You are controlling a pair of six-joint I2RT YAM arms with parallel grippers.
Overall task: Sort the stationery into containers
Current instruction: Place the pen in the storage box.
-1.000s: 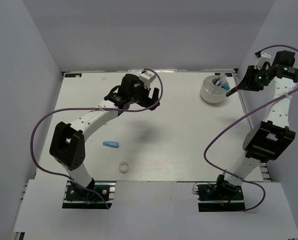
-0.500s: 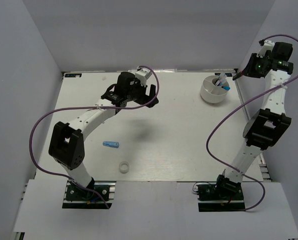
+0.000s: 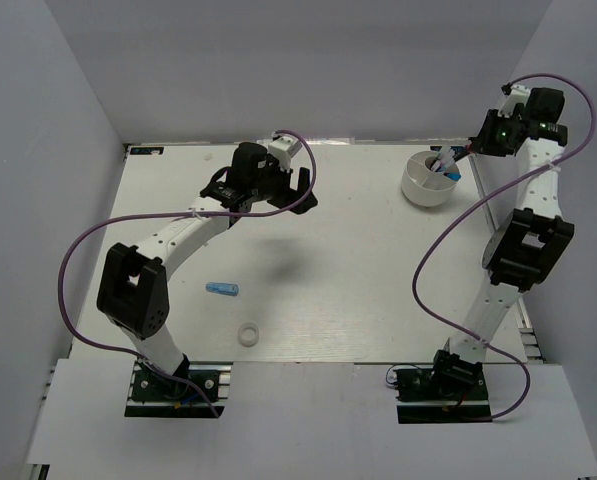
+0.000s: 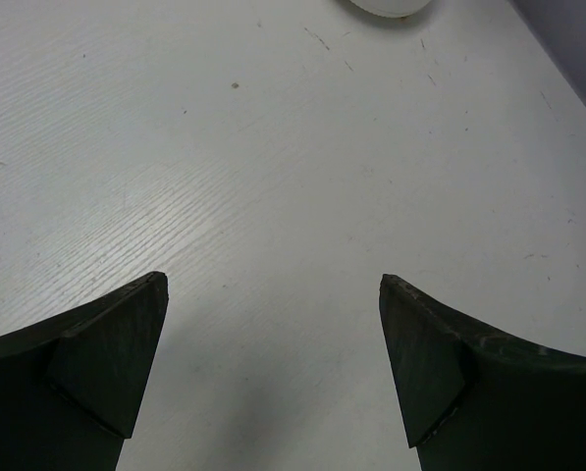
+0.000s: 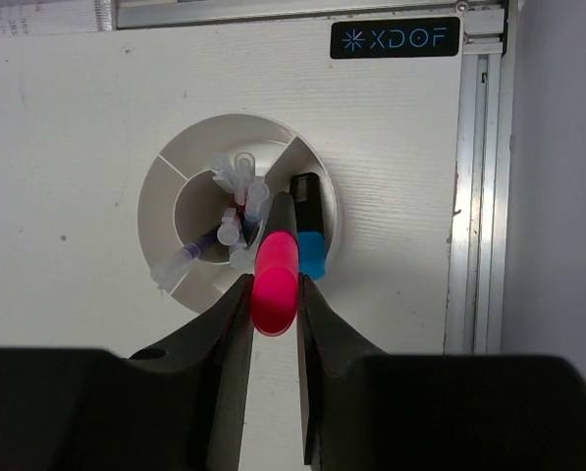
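The round white divided dish (image 3: 416, 186) stands at the back right of the table. My right gripper (image 3: 473, 149) hangs above its right edge, shut on the pink-capped black marker (image 5: 275, 278). The marker points down toward the dish (image 5: 180, 162). The blue-capped marker (image 5: 311, 247) lies in a right compartment and several pens (image 5: 236, 201) stand in the centre cup. My left gripper (image 3: 300, 190) is open and empty above the back middle of the table. The light-blue tube (image 3: 223, 289) and the white tape ring (image 3: 247, 333) lie on the table at front left.
The metal table rail (image 5: 479, 196) and the grey right wall run just right of the dish. The dish's edge (image 4: 391, 6) shows at the top of the left wrist view, beyond the open fingers (image 4: 106, 353).
My right gripper has swung back and left with the pink-capped marker, from beside the dish to over its right edge. My left gripper has barely moved.
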